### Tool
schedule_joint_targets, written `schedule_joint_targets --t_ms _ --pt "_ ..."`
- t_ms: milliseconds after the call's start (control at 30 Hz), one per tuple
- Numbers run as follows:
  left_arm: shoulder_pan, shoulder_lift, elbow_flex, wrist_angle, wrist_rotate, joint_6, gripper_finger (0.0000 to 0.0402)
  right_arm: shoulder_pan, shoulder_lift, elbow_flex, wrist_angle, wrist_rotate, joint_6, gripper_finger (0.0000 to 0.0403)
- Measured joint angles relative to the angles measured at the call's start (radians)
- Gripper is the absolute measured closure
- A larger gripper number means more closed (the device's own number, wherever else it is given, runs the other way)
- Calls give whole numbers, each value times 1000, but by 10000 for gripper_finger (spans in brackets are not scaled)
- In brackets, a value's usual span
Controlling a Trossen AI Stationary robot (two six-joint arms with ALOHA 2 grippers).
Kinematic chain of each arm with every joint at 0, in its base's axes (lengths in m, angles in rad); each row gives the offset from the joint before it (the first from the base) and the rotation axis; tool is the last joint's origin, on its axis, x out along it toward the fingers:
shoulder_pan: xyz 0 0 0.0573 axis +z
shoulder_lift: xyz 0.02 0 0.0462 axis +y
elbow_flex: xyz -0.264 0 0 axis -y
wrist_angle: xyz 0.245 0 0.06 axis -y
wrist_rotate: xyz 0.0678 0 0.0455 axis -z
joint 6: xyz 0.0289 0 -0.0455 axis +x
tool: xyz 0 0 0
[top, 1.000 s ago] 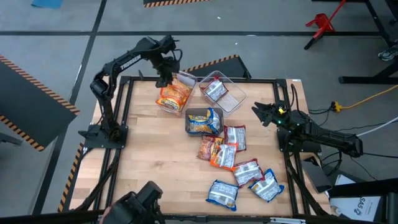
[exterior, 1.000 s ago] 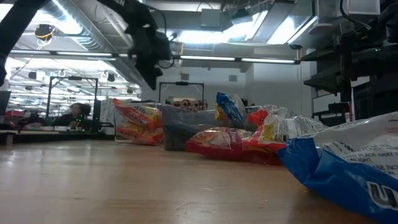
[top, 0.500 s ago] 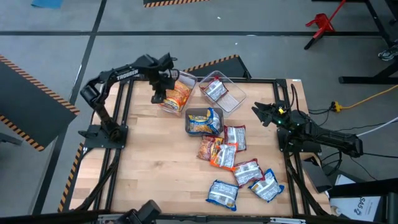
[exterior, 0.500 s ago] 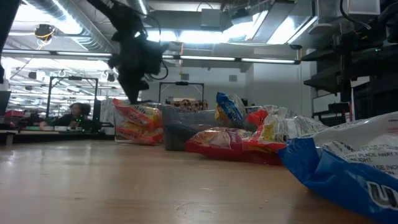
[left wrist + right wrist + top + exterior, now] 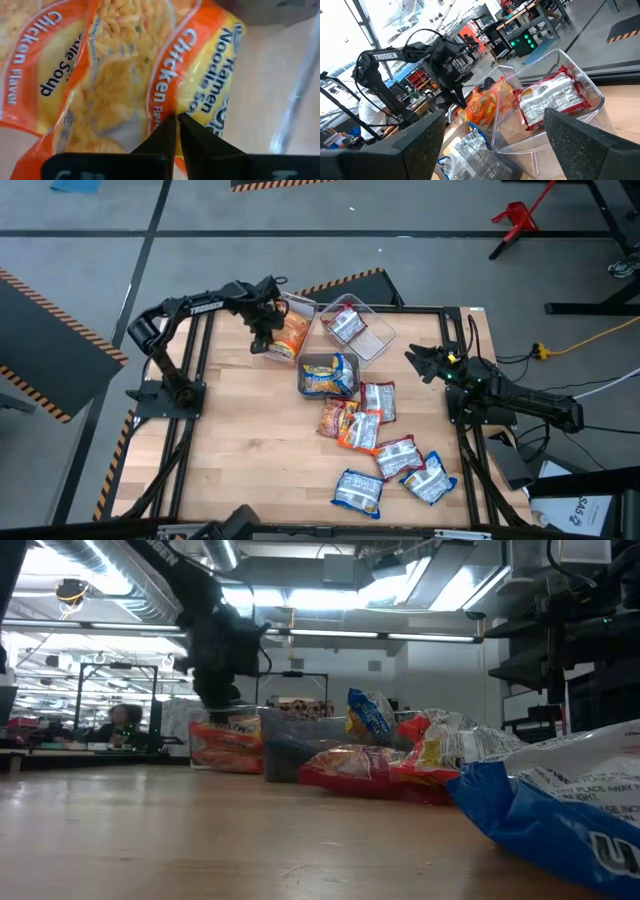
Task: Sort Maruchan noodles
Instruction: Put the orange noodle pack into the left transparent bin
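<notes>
Orange Maruchan noodle packets lie in a clear bin at the table's far left, one marked "Chicken Flavor" on top. My left gripper is shut and points down onto them. A second bin holds a red-and-white packet. A third bin holds a blue packet. Several loose packets lie flat on the wood toward the near right. My right gripper waits open and level at the right edge. My left gripper has its shut fingertips on the printed face of the top orange packet, near one long edge. It comes steeply from above. The packet lies in the bin under the tips; I see nothing between the fingers.
The three bins stand close together at the far middle. Red-and-white and blue-and-white packets are scattered over the near right. Bare wood lies on the near left. A person sits far behind the table.
My left gripper has come down and a little toward the near edge, onto the orange packets. In the low view the packets, which stood up tilted, now lie lower and flatter in their bin.
</notes>
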Motion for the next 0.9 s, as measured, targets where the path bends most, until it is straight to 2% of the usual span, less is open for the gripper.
schedule_joint_targets --t_ms 233,367,433,600,733,900 --pt "-21 -112 115 -26 12 -151 394 0 0 0 0 -2 1 79" --pt "-79 -190 179 15 143 -317 381 0 0 0 0 -3 1 79" --pt "-145 -227 189 94 189 -377 369 0 0 0 0 -12 1 79" --pt "-367 -240 189 339 109 -438 328 0 0 0 -7 -73 -1 79" --pt "-494 -169 191 592 120 -468 293 0 0 0 -13 -145 -1 79" --pt "-584 -35 189 820 91 -524 243 0 0 0 -32 -245 -2 79"
